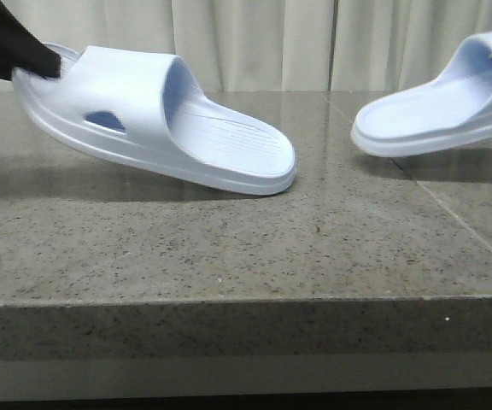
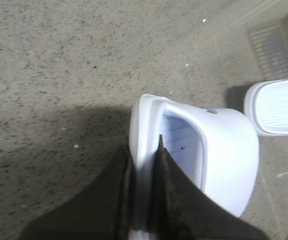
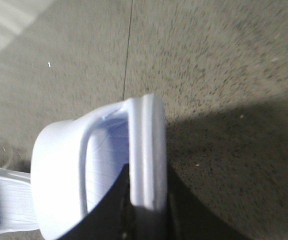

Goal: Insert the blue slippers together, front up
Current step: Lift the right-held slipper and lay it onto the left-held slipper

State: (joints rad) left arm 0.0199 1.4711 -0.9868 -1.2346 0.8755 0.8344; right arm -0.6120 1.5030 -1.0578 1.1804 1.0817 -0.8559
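Observation:
Two pale blue slippers are held over a speckled stone table [image 1: 229,248]. My left gripper [image 1: 26,53] is shut on the toe end of the left slipper [image 1: 143,102], which slopes down to the right with its heel low near the table. In the left wrist view my left gripper [image 2: 144,152] pinches that slipper's [image 2: 224,150] sole rim. The right slipper [image 1: 434,111] hangs at the right edge, heel towards the middle. My right gripper [image 3: 148,172] is shut on its [image 3: 59,165] toe rim and is out of the front view.
The table's front edge [image 1: 246,299] runs across the front view. A seam [image 1: 451,213] crosses the stone at the right. Pale curtains [image 1: 254,43] hang behind the table. Each wrist view shows the other slipper at its edge: the right one [image 2: 276,107] and the left one [image 3: 4,200].

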